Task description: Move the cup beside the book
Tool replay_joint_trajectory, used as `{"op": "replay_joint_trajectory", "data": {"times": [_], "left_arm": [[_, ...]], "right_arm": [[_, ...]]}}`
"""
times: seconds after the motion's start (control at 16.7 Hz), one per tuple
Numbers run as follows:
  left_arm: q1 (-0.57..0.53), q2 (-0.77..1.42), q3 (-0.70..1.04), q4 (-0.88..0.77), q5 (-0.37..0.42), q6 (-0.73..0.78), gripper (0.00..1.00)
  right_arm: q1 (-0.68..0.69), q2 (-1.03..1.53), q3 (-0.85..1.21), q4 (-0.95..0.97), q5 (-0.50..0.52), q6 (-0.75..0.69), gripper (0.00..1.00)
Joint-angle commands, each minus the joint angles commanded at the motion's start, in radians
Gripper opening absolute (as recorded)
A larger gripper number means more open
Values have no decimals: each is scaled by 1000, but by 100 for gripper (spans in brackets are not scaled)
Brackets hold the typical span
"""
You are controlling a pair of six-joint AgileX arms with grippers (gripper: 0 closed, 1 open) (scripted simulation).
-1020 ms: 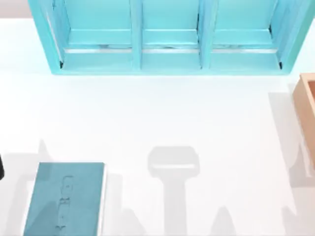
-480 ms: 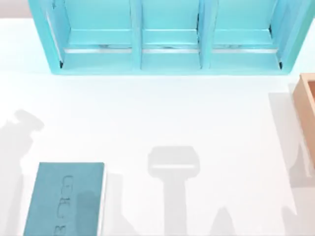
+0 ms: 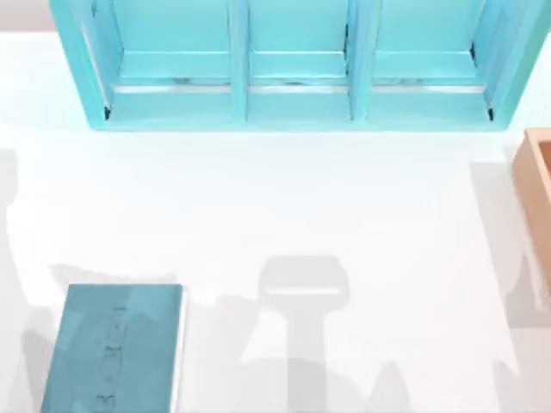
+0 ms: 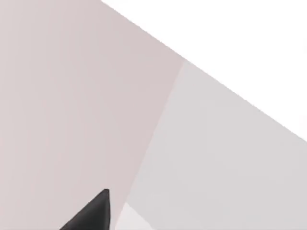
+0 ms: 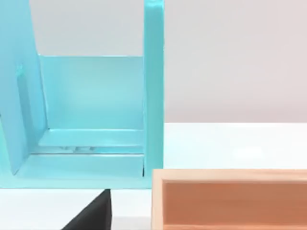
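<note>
Flat rectangular teal-blue hardcover book (image 3: 116, 348) is lying at near-left corner of white table (image 3: 284, 198). Its long axis is running near-to-far, w/ thin white page edge along its right side and faint embossed lettering on cover. Bare tabletop is lying just right of that page edge, prob. the likeliest drop spot.

Cup's location: can't tell from these views, so direction from either gripper to it is staying unknown.

Left gripper (image 4: 93, 213) is facing pale blank surfaces; grip state: can't tell. Being on book's side, left arm is prob. the nearer one for placing.

Right gripper (image 5: 93, 211) is looking over light-brown open wooden box (image 5: 230, 201) at table's right edge (image 3: 538, 189), toward the big light-blue compartmented shelf unit (image 5: 91, 120) along far side (image 3: 293, 64). Grip state: also can't tell.
</note>
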Motion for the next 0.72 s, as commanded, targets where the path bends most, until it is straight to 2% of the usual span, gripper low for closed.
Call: {"op": "replay_joint_trajectory", "data": {"times": [0.36,0.54,0.72], "left_arm": [[92,414,210,-289,13,403,100],[113,513,246,-370,18,500,100],[116,525,249,-381,18,512,100]], "right_arm": [[0,0,0,0,0,0,100],[0,0,0,0,0,0,100],[0,0,0,0,0,0,100]]}}
